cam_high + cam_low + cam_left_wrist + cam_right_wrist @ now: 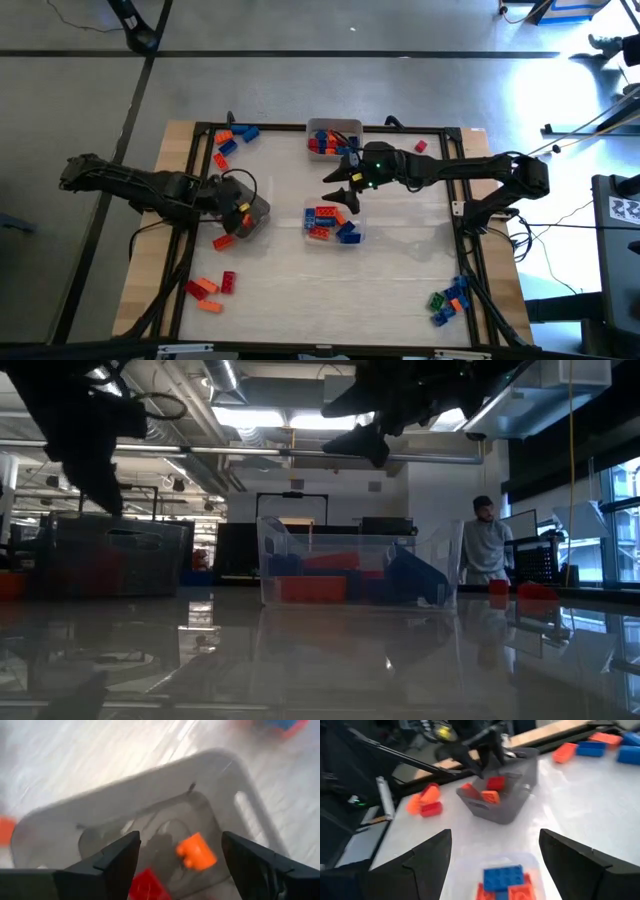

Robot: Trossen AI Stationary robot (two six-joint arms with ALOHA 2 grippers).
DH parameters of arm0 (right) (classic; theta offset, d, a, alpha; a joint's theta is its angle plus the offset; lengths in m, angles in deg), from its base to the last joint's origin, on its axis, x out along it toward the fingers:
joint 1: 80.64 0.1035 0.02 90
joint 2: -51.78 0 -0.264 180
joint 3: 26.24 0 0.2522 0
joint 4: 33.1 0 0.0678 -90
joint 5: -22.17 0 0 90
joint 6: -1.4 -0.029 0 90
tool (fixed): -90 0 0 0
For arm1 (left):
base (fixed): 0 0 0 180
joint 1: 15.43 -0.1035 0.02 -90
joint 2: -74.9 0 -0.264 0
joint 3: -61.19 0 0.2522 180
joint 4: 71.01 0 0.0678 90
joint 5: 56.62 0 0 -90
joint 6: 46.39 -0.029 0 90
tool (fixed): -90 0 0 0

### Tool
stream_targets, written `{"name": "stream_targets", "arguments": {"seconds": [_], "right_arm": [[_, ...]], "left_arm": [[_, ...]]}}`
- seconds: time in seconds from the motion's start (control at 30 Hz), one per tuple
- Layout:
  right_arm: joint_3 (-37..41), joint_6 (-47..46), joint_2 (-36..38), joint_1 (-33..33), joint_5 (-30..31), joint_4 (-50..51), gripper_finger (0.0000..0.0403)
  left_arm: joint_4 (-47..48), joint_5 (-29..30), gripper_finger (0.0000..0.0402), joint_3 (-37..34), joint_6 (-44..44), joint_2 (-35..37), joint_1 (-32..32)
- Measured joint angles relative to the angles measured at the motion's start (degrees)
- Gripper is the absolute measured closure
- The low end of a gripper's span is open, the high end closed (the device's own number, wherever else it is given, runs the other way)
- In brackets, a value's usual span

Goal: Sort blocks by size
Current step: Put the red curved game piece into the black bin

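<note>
High view: my left gripper (238,207) sits at center-left of the frame over a grey tray (254,213), fingers apart, nothing held. My right gripper (343,187) is at center, just above a clear tray (333,223) w/ blue, red and orange blocks (325,220); fingers apart, empty. A 2nd clear tray (330,138) w/ blocks sits top center. Loose blocks lie upper left (230,140), lower left (210,288) and lower right (450,300). Low view: clear tray (350,572) at center w/ red and blue blocks, dark tray (110,555) at left; a person (485,545) stands in the room behind. Left wrist view: my 2 fingers (117,862) spread wide over the grey tray (125,800); an orange block (196,851) and a red block (148,884) lie inside. Right wrist view: my fingers (427,860) wide apart above the clear tray (500,862); grey tray (502,790) at top center w/ red and orange blocks.
</note>
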Motion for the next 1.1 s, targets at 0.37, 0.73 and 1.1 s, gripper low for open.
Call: {"name": "stream_targets", "arguments": {"seconds": [0.37, 0.73, 1.1], "right_arm": [[-5.8, 2.8, 10.1, -0.4, 29.3, 32.1, 0.0104], [-3.4, -9.0, 11.3, -10.0, 42.9, 54.7, 0.0104], [9.4, -8.9, 11.2, -23.9, 33.0, 55.1, 0.0104]], "left_arm": [[-30.5, 0.2, 0.0136, -3.8, -17.6, 0.0, 0.0], [-40.9, 0.2, 0.0137, -10.1, -16.3, -0.1, 0.0], [-41.2, 0.2, 0.0137, -10.1, -15.8, -0.1, 0.0]]}}
